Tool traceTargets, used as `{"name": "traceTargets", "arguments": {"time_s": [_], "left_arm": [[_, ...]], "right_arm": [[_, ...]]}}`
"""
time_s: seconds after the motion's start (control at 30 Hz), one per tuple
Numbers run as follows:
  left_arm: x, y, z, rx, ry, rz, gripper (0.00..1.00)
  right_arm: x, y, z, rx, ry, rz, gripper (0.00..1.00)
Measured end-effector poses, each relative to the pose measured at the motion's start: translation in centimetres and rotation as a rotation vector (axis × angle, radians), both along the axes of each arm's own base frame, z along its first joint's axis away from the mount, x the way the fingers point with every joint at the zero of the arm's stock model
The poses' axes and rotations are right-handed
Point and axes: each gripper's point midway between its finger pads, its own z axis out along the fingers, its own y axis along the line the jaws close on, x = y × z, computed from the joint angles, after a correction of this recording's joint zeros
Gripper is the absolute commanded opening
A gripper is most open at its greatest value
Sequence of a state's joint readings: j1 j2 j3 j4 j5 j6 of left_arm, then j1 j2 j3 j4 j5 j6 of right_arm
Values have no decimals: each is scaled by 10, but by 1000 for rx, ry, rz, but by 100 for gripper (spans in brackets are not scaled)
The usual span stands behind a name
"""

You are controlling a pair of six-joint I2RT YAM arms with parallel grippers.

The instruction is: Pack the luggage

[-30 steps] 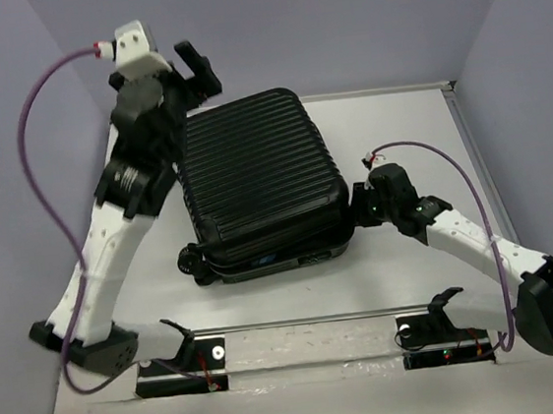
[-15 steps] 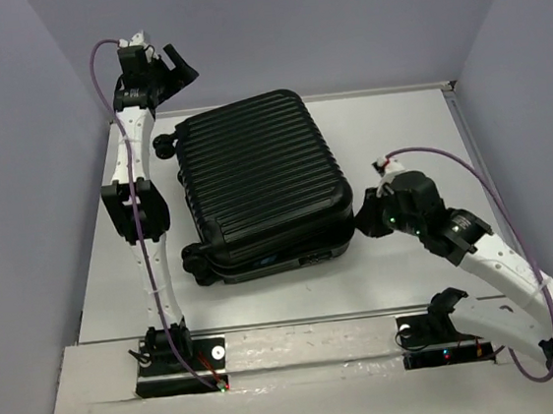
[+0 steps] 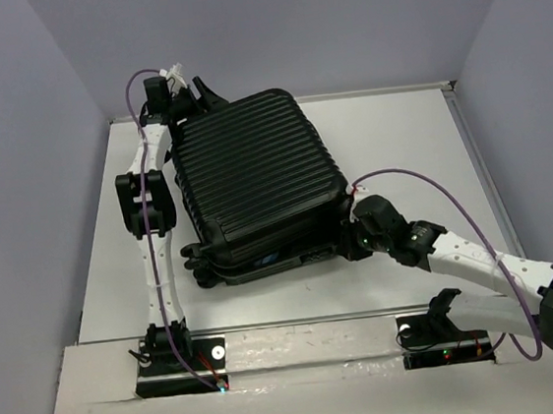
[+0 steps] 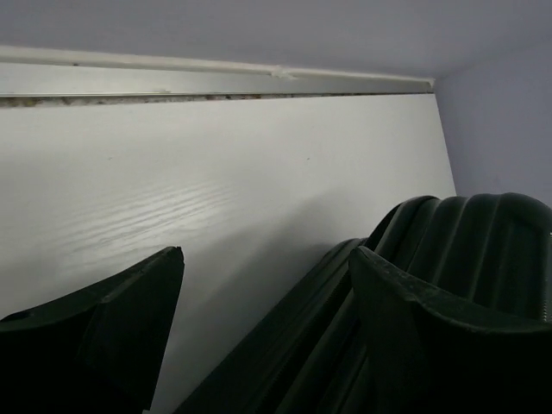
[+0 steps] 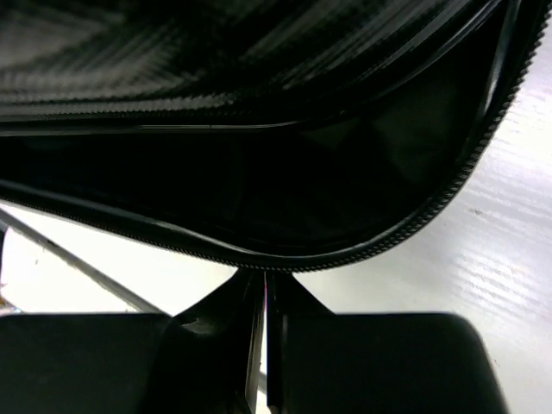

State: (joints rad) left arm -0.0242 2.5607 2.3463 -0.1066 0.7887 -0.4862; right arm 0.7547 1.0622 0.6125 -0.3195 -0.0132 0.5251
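The luggage (image 3: 253, 170), a large black ribbed suitcase, lies flat in the middle of the white table. At its far left corner my left gripper (image 3: 203, 94) stands open. In the left wrist view the left gripper (image 4: 266, 254) has the luggage's (image 4: 466, 233) rounded edge running between its fingers. My right gripper (image 3: 347, 234) is at the near right corner, low on the table. In the right wrist view this right gripper (image 5: 266, 276) is shut, its tips against the zipper rim (image 5: 328, 259) of the lower shell. Above the rim a dark gap shows under the lid.
Caster wheels (image 3: 191, 260) stick out at the luggage's near left corner. Purple walls close in at the left, back and right. A raised strip (image 4: 216, 73) runs along the table's far edge. The arms' mounting rail (image 3: 310, 337) spans the near edge.
My left gripper came down from the back wall to the luggage's far left corner. My right gripper shut and moved left against the near right corner. The luggage stayed almost in place.
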Motion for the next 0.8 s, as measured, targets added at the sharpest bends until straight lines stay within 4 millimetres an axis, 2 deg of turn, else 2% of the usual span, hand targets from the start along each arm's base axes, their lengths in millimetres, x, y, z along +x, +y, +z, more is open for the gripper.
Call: {"name": "traceTargets", "arguments": {"time_s": [0.07, 0.17, 0.2, 0.3, 0.37, 0.5, 0.57, 0.6, 0.63, 0.67, 0.7, 0.73, 0.77, 0.8], "left_arm": [[-4, 14, -1, 15, 13, 47, 81], [-26, 38, 1, 30, 45, 123, 80], [-34, 44, -3, 30, 52, 175, 80], [-61, 69, 3, 35, 44, 311, 79], [-88, 84, 3, 22, 38, 406, 78], [-144, 113, 26, -4, -11, 580, 78], [-175, 127, 45, 5, -84, 681, 79], [-198, 128, 61, 25, -145, 685, 81], [-214, 134, 75, 62, -201, 712, 83], [-233, 142, 76, 104, -221, 753, 84], [-248, 148, 75, 132, -230, 783, 84], [-269, 155, 66, 176, -214, 818, 85], [-280, 157, 61, 191, -199, 827, 87], [-300, 154, 54, 211, -174, 824, 88]], "right_arm": [[7, 0, -1, 0, -7, -20, 8], [33, -2, -4, 15, -17, -81, 8], [37, -4, -10, 13, 5, -93, 8], [58, -19, -29, 4, 75, -162, 8], [84, -23, -30, 22, 94, -213, 9], [165, -22, -27, 22, 102, -293, 12], [199, -10, -30, 26, 132, -278, 30], [229, 3, -27, 70, 140, -275, 54], [251, 14, -25, 103, 148, -262, 64], [271, 28, -21, 149, 143, -256, 75], [301, 44, -7, 193, 105, -232, 87], [321, 51, 5, 214, 84, -230, 89], [347, 60, 31, 262, 21, -210, 92], [353, 63, 42, 282, 9, -206, 92]]}}
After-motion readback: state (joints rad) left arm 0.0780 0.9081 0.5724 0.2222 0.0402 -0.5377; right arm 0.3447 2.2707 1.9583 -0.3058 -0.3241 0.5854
